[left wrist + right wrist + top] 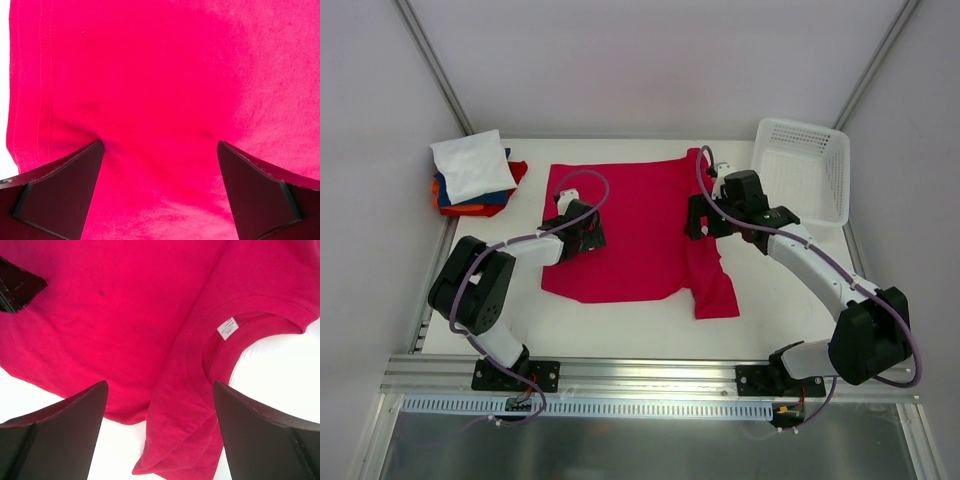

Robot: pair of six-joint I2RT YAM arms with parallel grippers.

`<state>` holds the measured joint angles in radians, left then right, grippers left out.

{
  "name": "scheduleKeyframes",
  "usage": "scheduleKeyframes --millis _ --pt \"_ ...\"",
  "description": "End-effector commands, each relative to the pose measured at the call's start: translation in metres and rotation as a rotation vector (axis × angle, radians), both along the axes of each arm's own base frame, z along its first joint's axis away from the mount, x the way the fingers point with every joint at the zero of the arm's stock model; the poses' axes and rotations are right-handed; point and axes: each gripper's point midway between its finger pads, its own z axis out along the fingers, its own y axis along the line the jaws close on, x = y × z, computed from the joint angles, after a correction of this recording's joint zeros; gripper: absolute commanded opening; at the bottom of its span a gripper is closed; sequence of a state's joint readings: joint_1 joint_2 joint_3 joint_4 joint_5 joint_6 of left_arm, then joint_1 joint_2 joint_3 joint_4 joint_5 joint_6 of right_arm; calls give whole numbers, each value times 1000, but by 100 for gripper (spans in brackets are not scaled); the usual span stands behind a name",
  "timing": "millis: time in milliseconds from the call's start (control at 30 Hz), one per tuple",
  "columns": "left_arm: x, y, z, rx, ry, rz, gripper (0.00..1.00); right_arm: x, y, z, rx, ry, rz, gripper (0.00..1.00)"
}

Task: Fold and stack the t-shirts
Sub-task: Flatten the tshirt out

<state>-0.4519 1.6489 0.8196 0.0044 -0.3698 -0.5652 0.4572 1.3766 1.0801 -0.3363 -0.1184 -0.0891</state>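
Left jaws, right jaws spread, empty, over red shirt [630, 235]; stacked tees [488, 203] mostly hidden under white tee [470, 165].

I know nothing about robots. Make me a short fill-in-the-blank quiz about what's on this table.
The big shirt spread on the table is ____ in colour.
The stack of folded shirts has a ____ one on top.
The left gripper and right gripper are both over the big shirt with jaws ____.
The basket stands on the ____ arm's side.
Missing words: red; white; open; right.
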Motion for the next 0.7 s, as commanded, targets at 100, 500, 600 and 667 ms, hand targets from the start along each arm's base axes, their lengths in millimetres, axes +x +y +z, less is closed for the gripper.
scheduleKeyframes --millis 100,500,600,667 --pt "-53 10 -34 -15 209 49 99 -15 16 -22 57 67 33 84" --pt "-55 10 -33 -10 215 37 99 -57 -5 -51 67 98 -53 52" --pt "-54 10 -34 -4 217 35 99 -64 -20 -47 36 67 -95 50" --pt "-54 9 -34 -2 219 30 99 -67 -29 -49 7 60 -116 49"
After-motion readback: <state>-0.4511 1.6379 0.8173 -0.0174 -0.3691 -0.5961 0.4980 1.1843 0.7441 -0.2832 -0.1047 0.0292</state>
